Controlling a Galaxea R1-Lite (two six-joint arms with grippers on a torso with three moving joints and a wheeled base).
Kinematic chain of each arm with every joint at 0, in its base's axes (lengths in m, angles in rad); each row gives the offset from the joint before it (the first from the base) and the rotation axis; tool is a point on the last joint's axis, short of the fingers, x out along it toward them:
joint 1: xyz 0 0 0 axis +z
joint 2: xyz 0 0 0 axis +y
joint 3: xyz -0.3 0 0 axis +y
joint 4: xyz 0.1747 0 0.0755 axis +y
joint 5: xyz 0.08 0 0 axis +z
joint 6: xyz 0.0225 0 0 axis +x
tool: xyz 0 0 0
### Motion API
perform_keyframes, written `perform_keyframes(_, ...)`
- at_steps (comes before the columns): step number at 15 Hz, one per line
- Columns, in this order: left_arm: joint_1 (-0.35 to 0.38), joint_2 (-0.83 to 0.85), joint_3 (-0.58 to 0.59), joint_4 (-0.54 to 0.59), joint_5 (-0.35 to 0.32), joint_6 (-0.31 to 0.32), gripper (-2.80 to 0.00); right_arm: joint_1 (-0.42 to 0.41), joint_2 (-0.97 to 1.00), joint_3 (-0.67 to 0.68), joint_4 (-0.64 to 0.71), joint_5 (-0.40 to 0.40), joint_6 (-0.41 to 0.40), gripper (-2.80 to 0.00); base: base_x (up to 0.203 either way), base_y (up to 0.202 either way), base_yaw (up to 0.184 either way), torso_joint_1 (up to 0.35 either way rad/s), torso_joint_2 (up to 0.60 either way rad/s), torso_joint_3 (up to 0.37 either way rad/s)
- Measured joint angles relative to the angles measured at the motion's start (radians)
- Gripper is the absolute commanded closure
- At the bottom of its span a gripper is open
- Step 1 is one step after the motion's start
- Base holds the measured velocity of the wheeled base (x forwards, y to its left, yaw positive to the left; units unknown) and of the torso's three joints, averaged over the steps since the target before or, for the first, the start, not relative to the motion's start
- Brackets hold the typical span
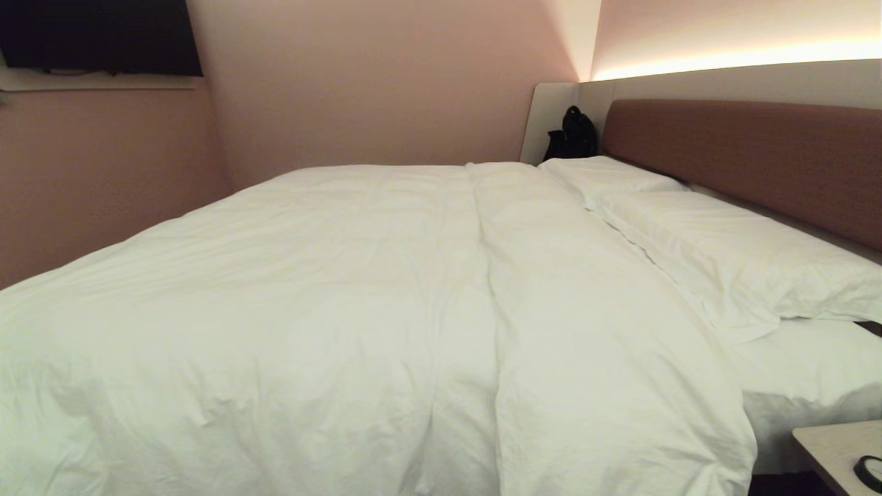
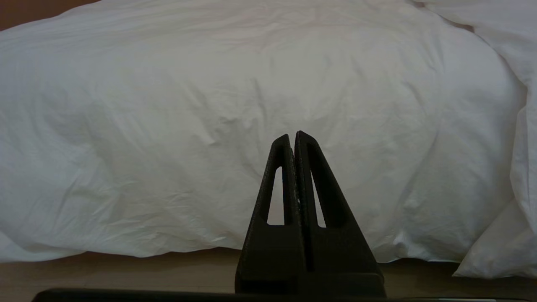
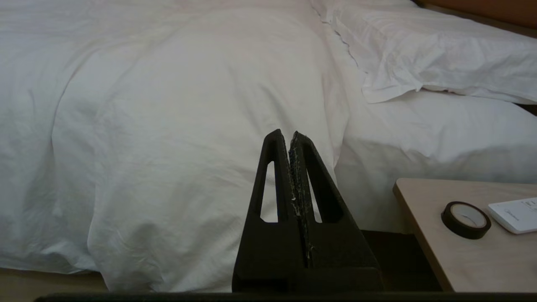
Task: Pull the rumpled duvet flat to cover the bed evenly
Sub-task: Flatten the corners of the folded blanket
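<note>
The puffy white duvet (image 1: 358, 296) lies spread over the bed, softly wrinkled, with a long fold down its middle; its near side hangs over the bed's edge toward the floor. Beside the reddish-brown headboard (image 1: 744, 162) the bed's white sheet (image 1: 813, 379) shows bare at the near right. Neither arm appears in the head view. My left gripper (image 2: 292, 135) is shut and empty, held short of the hanging duvet (image 2: 209, 126). My right gripper (image 3: 288, 133) is also shut and empty, facing the duvet's (image 3: 188, 126) right-hand edge without touching it.
Two white pillows (image 1: 730, 241) lie along the headboard. A light wooden bedside table (image 3: 470, 247) stands at the near right with a roll of dark tape (image 3: 465, 219) and a white flat device (image 3: 516, 214). A black bag (image 1: 572, 134) sits at the far corner. Pink walls close the far side.
</note>
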Motion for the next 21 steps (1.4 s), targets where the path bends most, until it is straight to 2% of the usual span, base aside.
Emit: perform_keyframes(21,0.0,0.0,0.0,0.001,0.0,0.001,0.0,0.0,-0.001,0.014,0.029,-0.01,0.039,0.0,0.0,0.0,0.0,0.0,0.0,0.0)
